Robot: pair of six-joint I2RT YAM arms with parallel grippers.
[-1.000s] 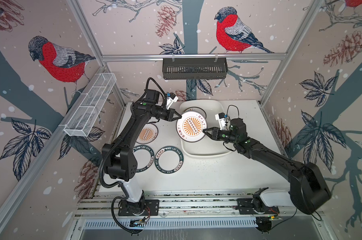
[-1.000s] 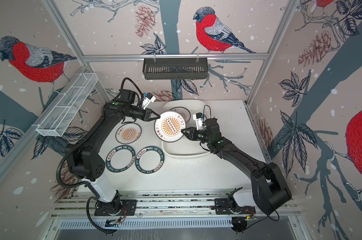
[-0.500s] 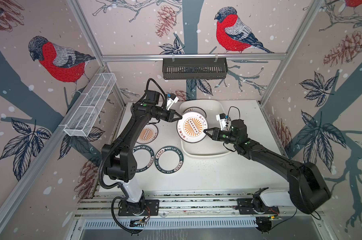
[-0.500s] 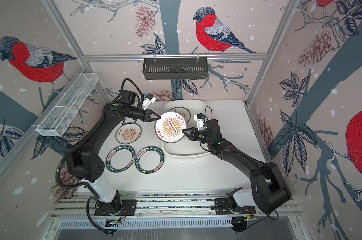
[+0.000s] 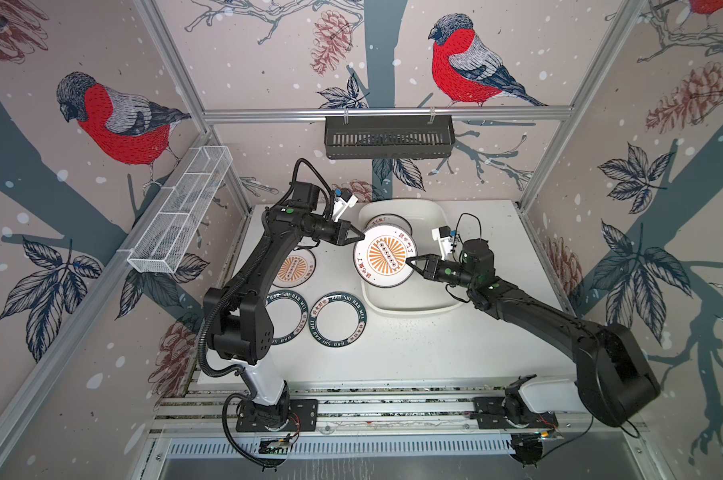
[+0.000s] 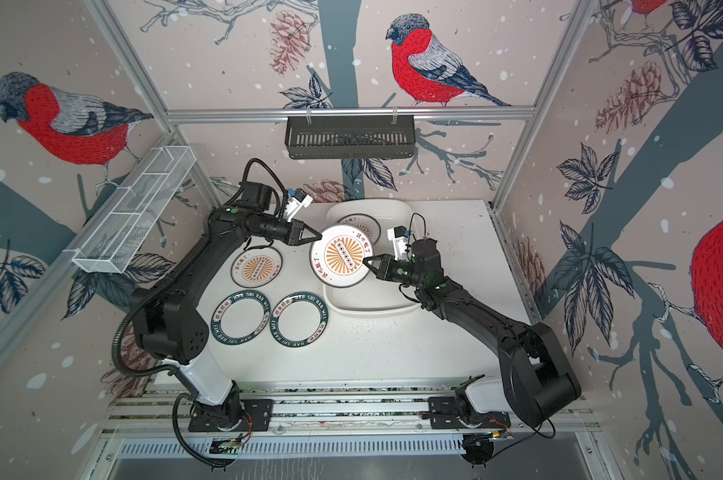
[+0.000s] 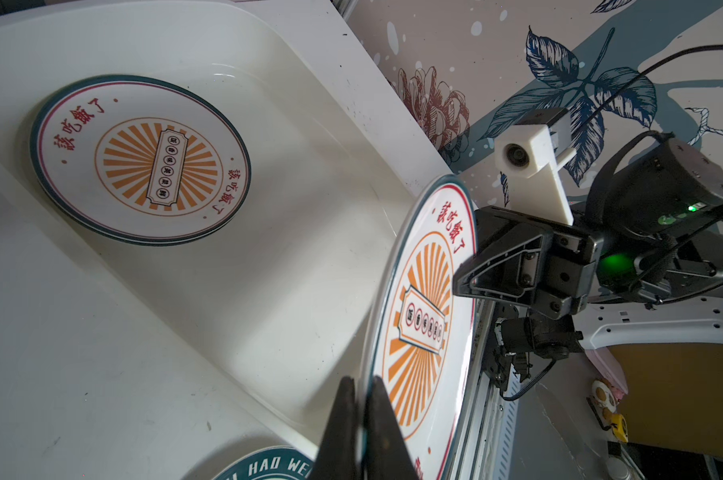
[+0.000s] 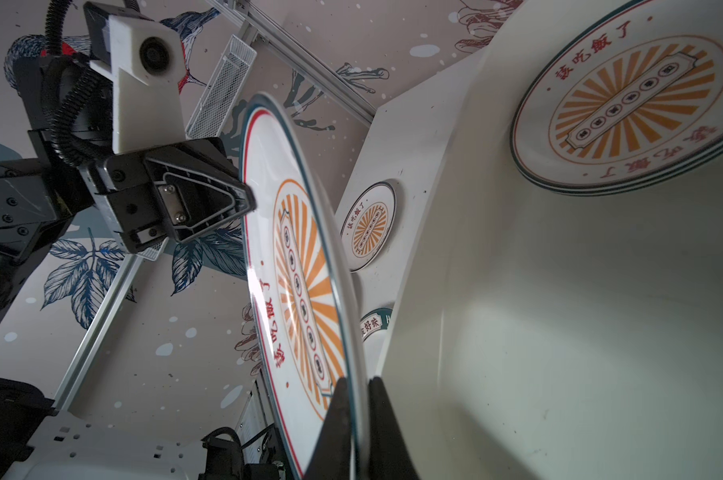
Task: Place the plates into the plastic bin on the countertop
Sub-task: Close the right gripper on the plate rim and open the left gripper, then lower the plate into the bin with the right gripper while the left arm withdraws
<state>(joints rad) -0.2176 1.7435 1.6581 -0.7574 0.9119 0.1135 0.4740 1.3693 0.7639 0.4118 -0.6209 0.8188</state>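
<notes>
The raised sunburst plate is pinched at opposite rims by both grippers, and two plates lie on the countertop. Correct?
No: three plates lie on the countertop, not two: one sunburst plate, two green-rimmed plates, seen in a top view. The left gripper and right gripper do pinch the raised plate at opposite rims.

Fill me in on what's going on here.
Both arms grip one raised sunburst plate over the plastic bin. The left hand is shut on one side of its rim and the right hand on the opposite side. A small stack of sunburst plates already lies in the bin. Outside it, on the countertop, lie another sunburst plate and two green-rimmed plates.
</notes>
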